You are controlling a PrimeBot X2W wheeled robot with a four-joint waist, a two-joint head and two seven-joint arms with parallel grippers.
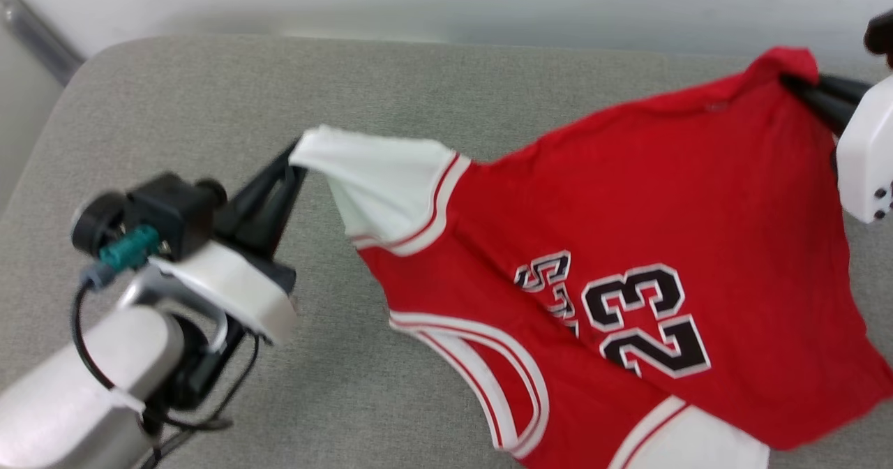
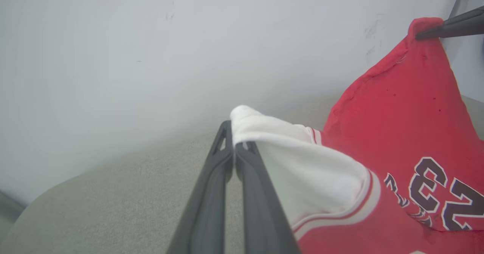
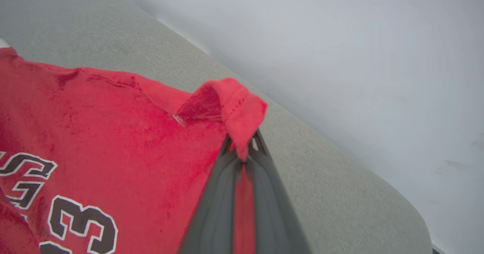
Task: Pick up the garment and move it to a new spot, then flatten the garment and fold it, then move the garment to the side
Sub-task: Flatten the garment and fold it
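From the head view, the garment point(image 1: 628, 246) is strung out across the right half of the grey padded surface point(image 1: 209, 92), with a pale wall point(image 1: 488, 1) on the far side. The left gripper point(image 1: 296, 158) sits at the left with its fingers pressed together on the tip of a white sleeve point(image 1: 384, 176). The right gripper point(image 1: 792, 82) is at the far right, pinching a red corner of the cloth. The black, white-outlined 23 point(image 1: 645, 319) faces up. The near part of the shirt sags toward me, and I cannot tell whether it rests on the padding.

In the left wrist view, the left gripper point(image 2: 233, 133) has its two dark fingers closed tight, with the end of the sleeve point(image 2: 302, 163) caught between the tips. The red body of the garment point(image 2: 408, 106) rises to the right, up to a peak. There the right gripper point(image 2: 421, 36) clamps it in front of the wall point(image 2: 151, 57).

In the right wrist view, the right gripper point(image 3: 242, 150) is shut on a folded red corner of the garment point(image 3: 113, 114). A strip of red cloth shows between its fingers. The shirt spreads off to the left over the padded surface point(image 3: 321, 178), with the wall point(image 3: 359, 57) beyond.
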